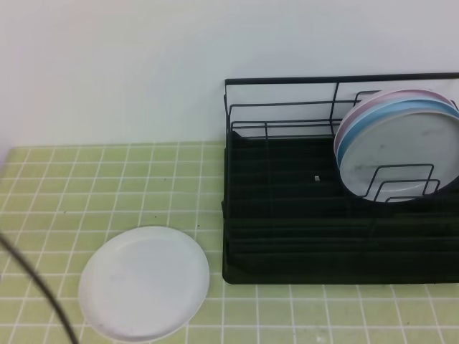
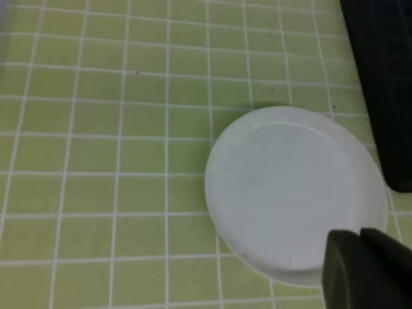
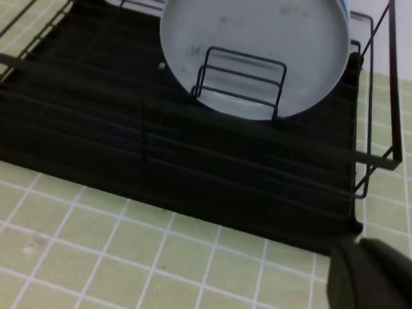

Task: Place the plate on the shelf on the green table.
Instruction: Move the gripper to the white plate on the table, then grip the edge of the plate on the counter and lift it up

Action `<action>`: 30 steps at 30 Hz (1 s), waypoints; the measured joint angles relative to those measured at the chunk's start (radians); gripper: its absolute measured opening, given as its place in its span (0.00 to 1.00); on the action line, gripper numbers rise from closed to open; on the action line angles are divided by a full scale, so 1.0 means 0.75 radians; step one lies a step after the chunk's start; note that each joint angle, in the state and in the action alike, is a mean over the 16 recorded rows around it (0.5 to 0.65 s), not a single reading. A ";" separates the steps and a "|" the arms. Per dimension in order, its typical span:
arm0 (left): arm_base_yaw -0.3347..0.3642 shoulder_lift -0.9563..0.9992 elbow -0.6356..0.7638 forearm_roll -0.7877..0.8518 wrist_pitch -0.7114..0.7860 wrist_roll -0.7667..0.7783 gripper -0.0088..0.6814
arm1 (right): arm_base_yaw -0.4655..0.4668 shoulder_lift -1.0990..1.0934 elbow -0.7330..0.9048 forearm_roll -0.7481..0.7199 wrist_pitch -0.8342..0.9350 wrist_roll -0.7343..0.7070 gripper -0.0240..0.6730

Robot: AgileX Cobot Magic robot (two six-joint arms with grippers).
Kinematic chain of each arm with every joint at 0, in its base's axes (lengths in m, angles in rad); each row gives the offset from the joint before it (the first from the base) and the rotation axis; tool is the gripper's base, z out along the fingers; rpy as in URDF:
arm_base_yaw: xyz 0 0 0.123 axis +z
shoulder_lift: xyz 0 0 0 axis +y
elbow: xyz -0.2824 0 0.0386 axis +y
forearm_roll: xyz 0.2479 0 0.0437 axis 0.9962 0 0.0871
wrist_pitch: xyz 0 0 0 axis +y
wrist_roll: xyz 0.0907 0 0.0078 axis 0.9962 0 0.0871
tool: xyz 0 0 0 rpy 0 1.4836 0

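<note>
The plain white plate [image 1: 143, 283] lies flat on the green table [image 1: 107, 179] at the front left, a little left of the shelf. The shelf [image 1: 287, 229] is a black wire rack on a ribbed black tray, at the right. In the left wrist view the plate [image 2: 293, 193] lies below the camera, and a dark part of my left gripper [image 2: 364, 270] shows over its near rim. In the right wrist view the shelf [image 3: 193, 148] fills the frame, and a dark part of my right gripper [image 3: 373, 277] shows at the bottom right. Neither view shows how the jaws stand.
A marbled white plate [image 1: 405, 154] stands upright in the wire loops at the rack's right end, with a light blue plate [image 1: 358, 129] and a pink plate [image 1: 409, 93] behind it. The rack's left slots hold nothing. A black cable [image 1: 36, 287] crosses the front left corner.
</note>
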 joint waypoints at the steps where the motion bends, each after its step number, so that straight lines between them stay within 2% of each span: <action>1: 0.000 0.063 -0.028 -0.011 0.008 0.033 0.04 | 0.000 0.000 0.011 0.006 -0.004 -0.005 0.03; 4: 0.000 0.245 -0.103 -0.043 0.018 0.120 0.11 | 0.000 0.000 0.041 0.023 -0.015 -0.011 0.03; 7: 0.000 0.420 -0.169 -0.075 0.011 0.179 0.21 | 0.000 0.000 0.067 0.041 -0.032 -0.011 0.03; 14: 0.000 0.809 -0.292 -0.123 -0.018 0.191 0.50 | 0.000 0.000 0.101 0.074 -0.067 -0.011 0.03; 18: 0.000 1.016 -0.347 -0.147 -0.040 0.182 0.61 | 0.000 0.000 0.102 0.075 -0.083 -0.011 0.03; 22: 0.000 1.201 -0.391 -0.178 -0.069 0.194 0.64 | 0.000 0.000 0.102 0.075 -0.091 -0.014 0.03; 30: 0.000 1.471 -0.444 -0.225 -0.110 0.261 0.59 | 0.000 0.000 0.102 0.075 -0.092 -0.021 0.03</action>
